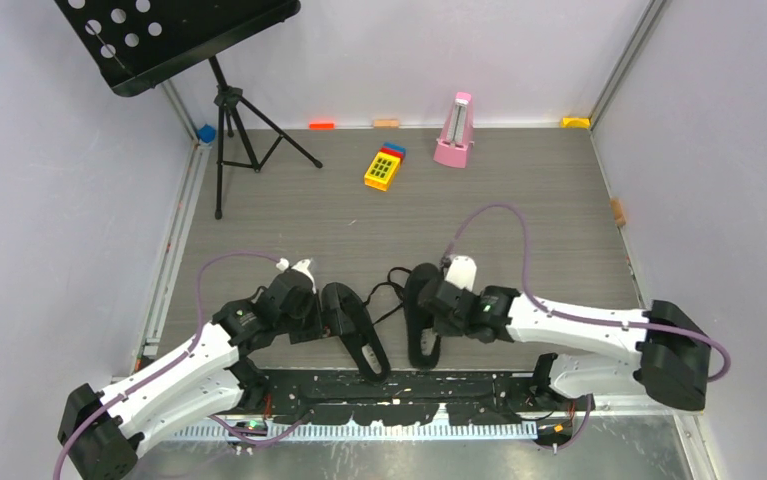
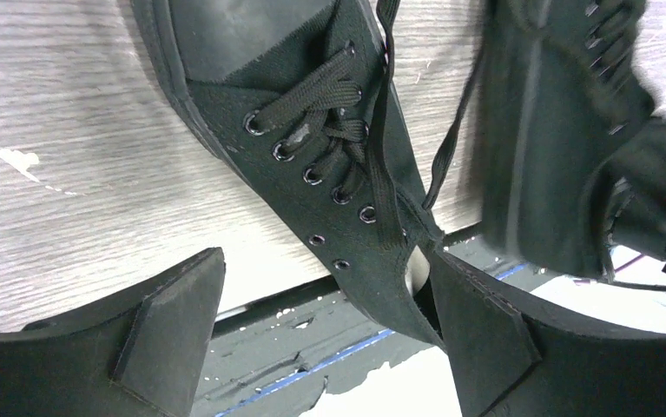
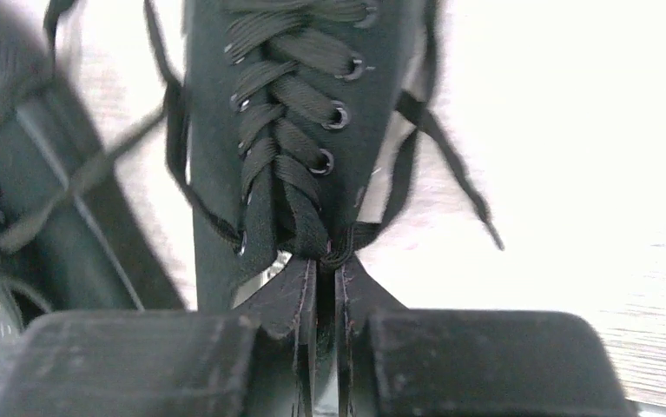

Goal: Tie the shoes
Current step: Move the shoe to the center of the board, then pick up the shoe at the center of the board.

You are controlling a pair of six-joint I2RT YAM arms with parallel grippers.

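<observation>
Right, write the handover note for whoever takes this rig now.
Left claw: open, astride the collar of the left shoe, holding nothing.
Right claw: shut on the lace at the top of the right shoe.
Shoes: side by side, lace ends trailing loose.
Done: first pinch on the right shoe only; no knot on either.
Left: tie both shoes.

Pale grey walls (image 1: 379, 50) are enclosing a grey wood-grain worktop (image 1: 519, 200), where a black perforated music stand on a tripod (image 1: 209, 25) and a pink metronome (image 1: 454, 130) are standing.
</observation>
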